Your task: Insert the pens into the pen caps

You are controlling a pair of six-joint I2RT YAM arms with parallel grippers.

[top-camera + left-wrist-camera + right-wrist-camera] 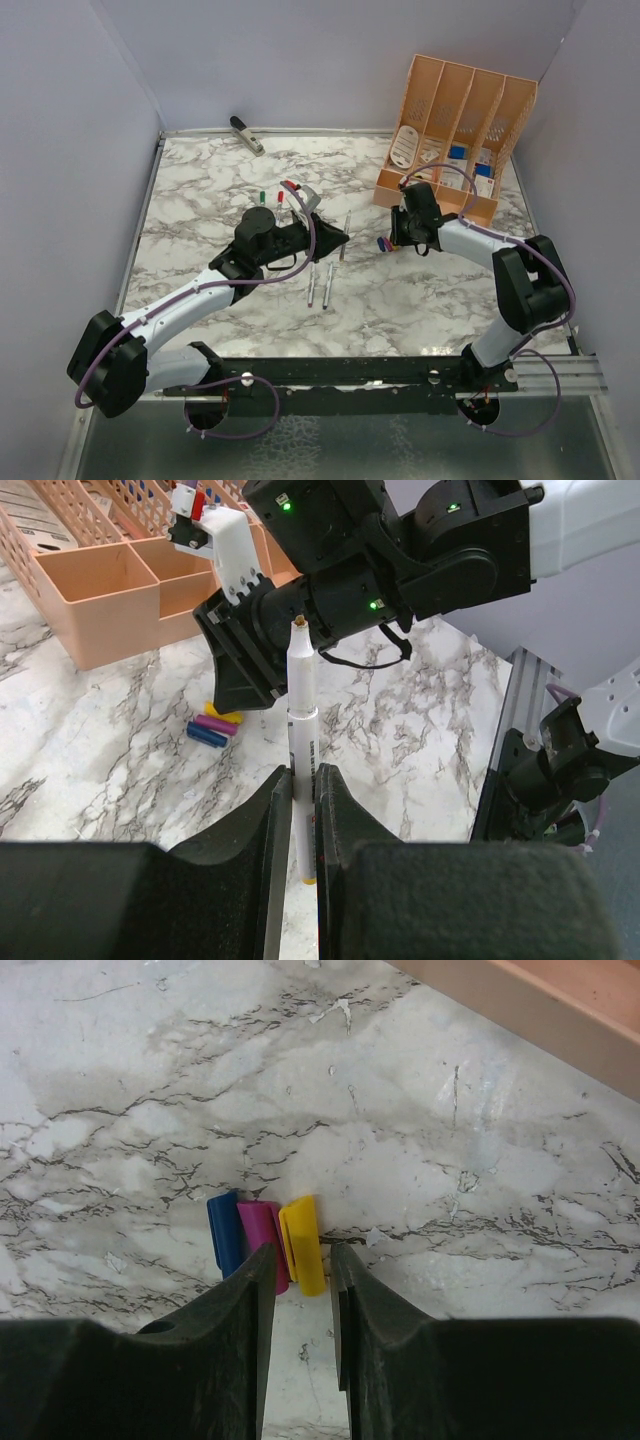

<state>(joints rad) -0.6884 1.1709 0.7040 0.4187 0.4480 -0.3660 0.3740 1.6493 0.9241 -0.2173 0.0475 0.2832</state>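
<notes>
Two arms reach toward the middle of your marble table (pixel 200 190), their wrists almost facing each other. Your left arm stretches far forward. The left gripper (pixel 304 780) is closed tight on a pen (pixel 302 695), holding it by the lower barrel, so the brownish tip points up. Your right arm is bent at the elbow and bows down near the orange organiser (pixel 455 120). The right gripper (pixel 300 1265) hangs over three caps lying side by side on the table: blue cap (pixel 225 1240), purple cap (pixel 258 1225) and yellow cap (pixel 302 1240). Its jaws stand a little apart, with the near end of the yellow cap in the gap. Two other pens (pixel 312 283) lie on the table near the left wrist.
</notes>
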